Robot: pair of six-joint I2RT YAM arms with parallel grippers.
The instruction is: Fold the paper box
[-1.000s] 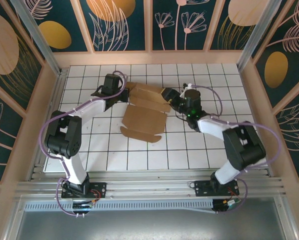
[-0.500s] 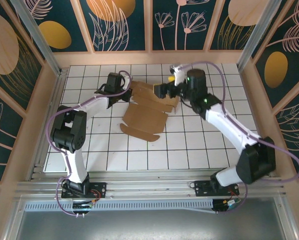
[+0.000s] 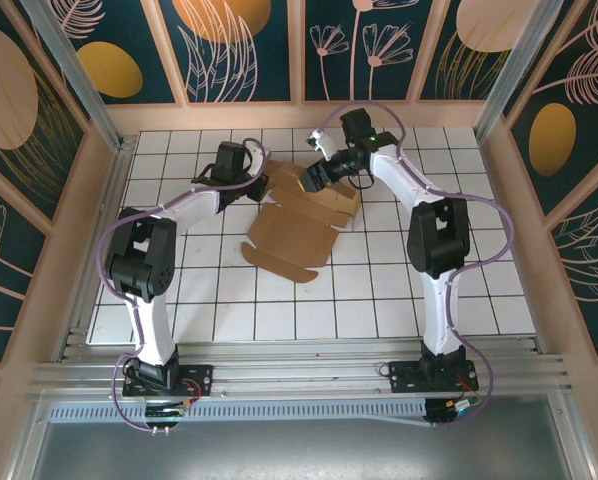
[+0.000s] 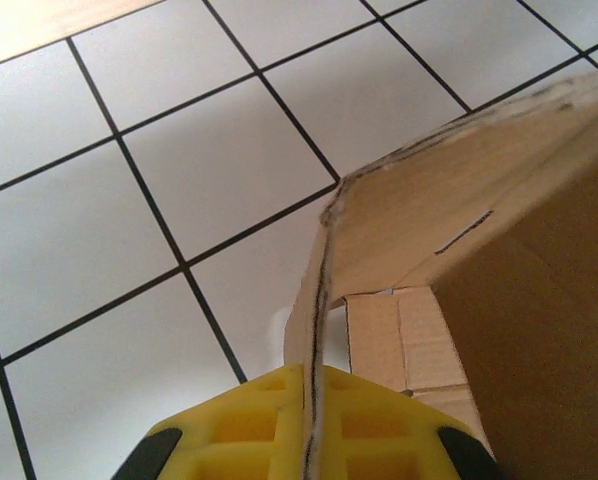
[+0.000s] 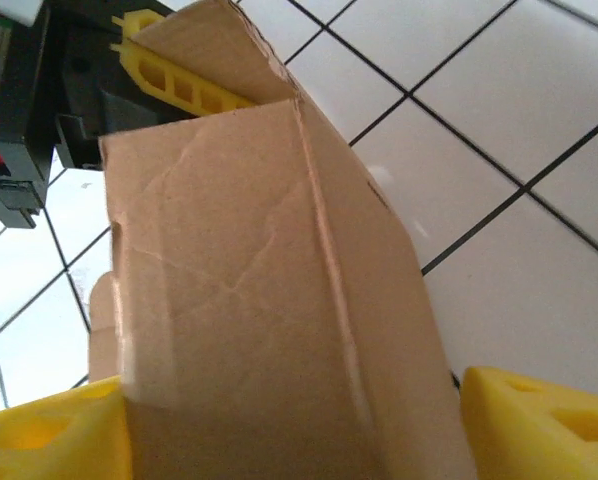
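Note:
The tan paper box (image 3: 291,232) lies partly unfolded mid-table, its far end raised into walls. My left gripper (image 3: 255,186) is at the box's far-left corner. In the left wrist view, this gripper (image 4: 312,378) is shut on the thin edge of an upright flap (image 4: 419,215). My right gripper (image 3: 312,180) reaches in from the far side. Its yellow fingers (image 5: 539,425) stand wide on either side of a creased box panel (image 5: 249,290), the right one just off the panel's edge. The left gripper (image 5: 184,88) shows beyond that panel, pinching its far flap.
The white tiled table (image 3: 399,290) has open room to the right of the box and in front of it. Wooden walls (image 3: 299,116) close the far side and both flanks. A metal rail (image 3: 299,375) runs along the near edge by the arm bases.
My right arm has swung from the box's right side up and round to its far side, and its jaws now straddle the raised panel. The left gripper has kept its pinch on the flap.

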